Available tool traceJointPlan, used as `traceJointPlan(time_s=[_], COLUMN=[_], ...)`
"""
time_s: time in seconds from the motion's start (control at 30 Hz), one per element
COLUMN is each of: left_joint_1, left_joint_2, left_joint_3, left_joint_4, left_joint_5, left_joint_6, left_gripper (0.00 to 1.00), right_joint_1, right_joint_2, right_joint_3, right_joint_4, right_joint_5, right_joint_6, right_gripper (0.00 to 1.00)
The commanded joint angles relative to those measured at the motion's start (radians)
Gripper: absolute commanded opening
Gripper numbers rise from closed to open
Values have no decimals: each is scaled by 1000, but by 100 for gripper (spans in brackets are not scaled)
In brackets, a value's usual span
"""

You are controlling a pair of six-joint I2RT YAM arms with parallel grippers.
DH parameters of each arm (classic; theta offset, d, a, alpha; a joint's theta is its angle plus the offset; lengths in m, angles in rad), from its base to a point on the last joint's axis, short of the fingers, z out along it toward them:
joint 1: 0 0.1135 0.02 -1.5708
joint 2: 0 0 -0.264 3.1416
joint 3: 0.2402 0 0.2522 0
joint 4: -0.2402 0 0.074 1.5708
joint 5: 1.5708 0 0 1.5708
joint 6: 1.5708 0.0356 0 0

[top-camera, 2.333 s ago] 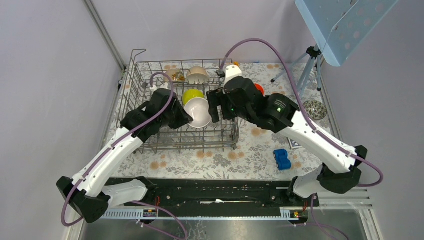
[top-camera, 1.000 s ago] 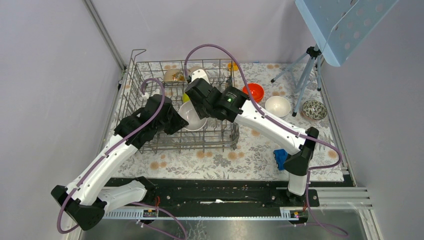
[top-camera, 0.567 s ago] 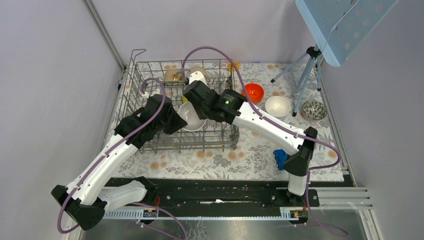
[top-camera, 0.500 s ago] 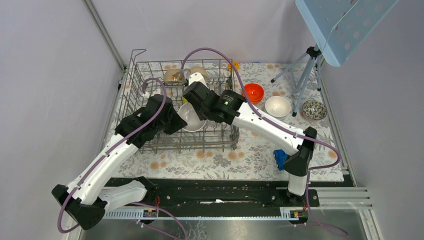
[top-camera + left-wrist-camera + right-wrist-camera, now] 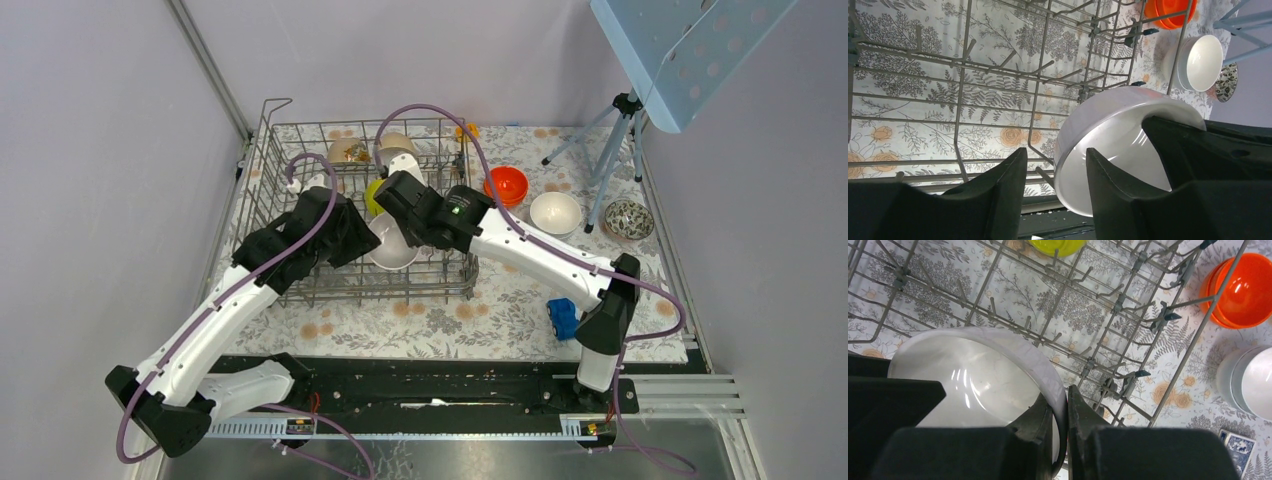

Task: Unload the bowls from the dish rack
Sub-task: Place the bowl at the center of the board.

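**A thin rim pinch, with tines below**

The white bowl (image 5: 973, 375) is held tilted in the air above the near right part of the rack (image 5: 440, 283), over the upright tines. The right arm (image 5: 530, 250) has its jaws closed narrow on the rim, one finger inside the bowl and one outside. The left arm (image 5: 230, 300) has its jaws apart with the bowl's rim between them. One left finger (image 5: 1118, 200) sits just beside the bowl's outer wall, and I cannot tell whether it touches.

The main risk, as I judge it, is the grip itself. A glazed rim held at one spot can pivot between the pads, so a quick lift may swing the bowl or let it slip back into the rack. A low sideways pull could hook the lower rim on a tine or on the rack's raised right wall, which would wrench it loose. The two arms are crowded together, so the left finger could knock the bowl if either arm moves first.

A yellow-green bowl (image 5: 1057, 245) and a beige bowl (image 5: 397, 143) wait further back in the rack. An orange bowl (image 5: 507, 184) and a patterned bowl (image 5: 629, 218) sit on the counter (image 5: 480, 310) to the right. A careless set-down there could strike them.
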Motion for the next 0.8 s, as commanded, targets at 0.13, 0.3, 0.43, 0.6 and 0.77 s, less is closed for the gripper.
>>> traceJointPlan(time_s=[0.13,0.3,0.43,0.6,0.77], left_joint_1=[0,0,-5,-21,-40], left_joint_2=[-8,2,15,20,26], left_joint_3=[62,45,35,40,44], left_joint_4=[45,72,90,101,104], left_joint_5=[-50,-18,6,1,-9], left_joint_6=[106,153,167,184,202], left_gripper=[44,41,41,34,12], right_joint_1=[-38,-65,-73,-86,-105], right_joint_2=[-109,-128,-134,-142,-148], right_joint_3=[-53,-83,-89,-97,-108], right_joint_4=[81,112,116,119,124], right_joint_5=[-34,-108,-130,-162,-209], right_joint_6=[63,90,100,109,120], right_gripper=[0,0,0,0,0])
